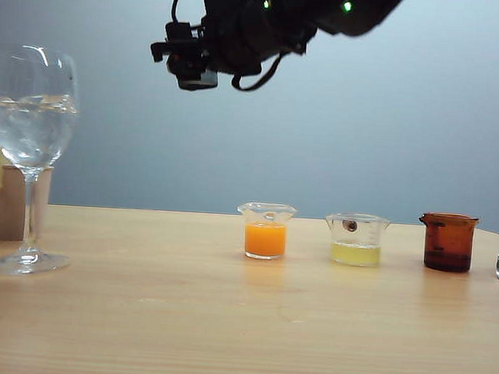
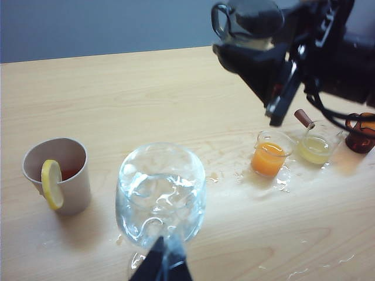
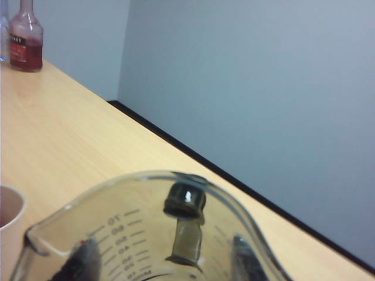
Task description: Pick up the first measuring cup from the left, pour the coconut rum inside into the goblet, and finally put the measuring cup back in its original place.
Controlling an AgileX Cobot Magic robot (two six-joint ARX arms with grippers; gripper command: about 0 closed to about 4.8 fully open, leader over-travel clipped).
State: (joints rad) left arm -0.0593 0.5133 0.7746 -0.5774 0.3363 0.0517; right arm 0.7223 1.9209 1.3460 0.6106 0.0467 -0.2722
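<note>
measuring cup [image 3: 158, 234]: clamped in right gripper [image 2: 258, 44], aloft, well right of goblet [image 1: 31, 123]. rum level unclear. goblet already holds ice and liquid. left gripper [image 2: 165, 266]: above goblet bowl, shut, empty. step: return leg, probably. next: lower upright into gap left of orange cup [image 1: 265, 230].

Light wooden table [image 1: 223, 338]; plain blue-grey wall [image 1: 422, 138] behind.

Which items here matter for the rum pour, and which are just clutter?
Job: measuring cup, held aloft by right end effector; goblet, left end effector near it.
Clutter: orange cup, yellow cup, amber cup, lemon mug, bottle.
</note>
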